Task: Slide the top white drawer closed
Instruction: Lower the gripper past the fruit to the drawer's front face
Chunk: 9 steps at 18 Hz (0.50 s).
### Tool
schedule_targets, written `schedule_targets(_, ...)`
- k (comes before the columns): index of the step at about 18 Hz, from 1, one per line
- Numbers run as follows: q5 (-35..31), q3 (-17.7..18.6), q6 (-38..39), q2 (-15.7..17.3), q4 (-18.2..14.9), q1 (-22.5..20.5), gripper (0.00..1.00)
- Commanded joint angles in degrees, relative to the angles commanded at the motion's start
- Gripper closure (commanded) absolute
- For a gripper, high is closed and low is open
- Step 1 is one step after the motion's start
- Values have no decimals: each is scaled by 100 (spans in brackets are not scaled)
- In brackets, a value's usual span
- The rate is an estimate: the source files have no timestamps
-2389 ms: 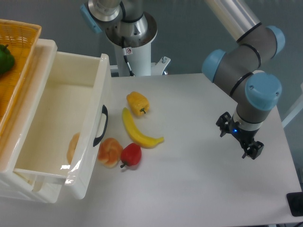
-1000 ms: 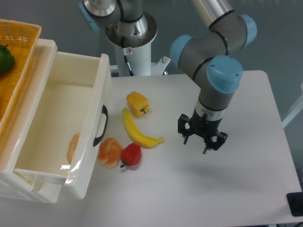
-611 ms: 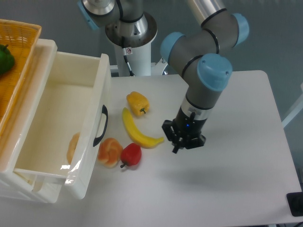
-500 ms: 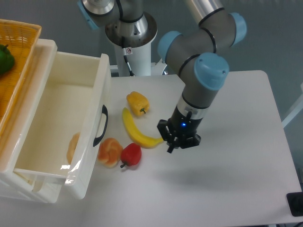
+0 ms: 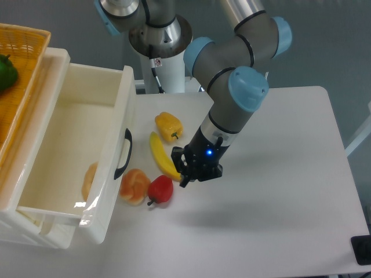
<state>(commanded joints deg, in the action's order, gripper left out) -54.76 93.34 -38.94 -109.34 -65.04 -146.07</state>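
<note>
The top white drawer [image 5: 64,145] stands pulled far out of its cabinet at the left, with its front panel and curved black handle [image 5: 123,153] facing the table. A pale orange item [image 5: 90,179] lies inside it. My gripper [image 5: 188,169] hangs well above the table to the right of the drawer, about a hand's width from the handle. It sits over the right end of a banana [image 5: 161,155]. Its dark fingers look open with nothing between them.
A yellow pepper [image 5: 168,125], a red pepper [image 5: 160,189] and an orange-brown bread roll [image 5: 134,185] lie between the drawer front and my gripper. An orange wicker basket [image 5: 23,87] holding a green item [image 5: 6,70] rests on the cabinet top.
My arm has swung from the table's right side leftward to the banana's end, and the gripper has turned on the way. The drawer and the fruit have not moved.
</note>
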Motion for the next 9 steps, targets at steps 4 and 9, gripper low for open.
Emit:
schedule_targets(4,132,-17,-43,9,-640,17,100)
schedule_targets(9,132,-17,-61,9,-1273,140,100)
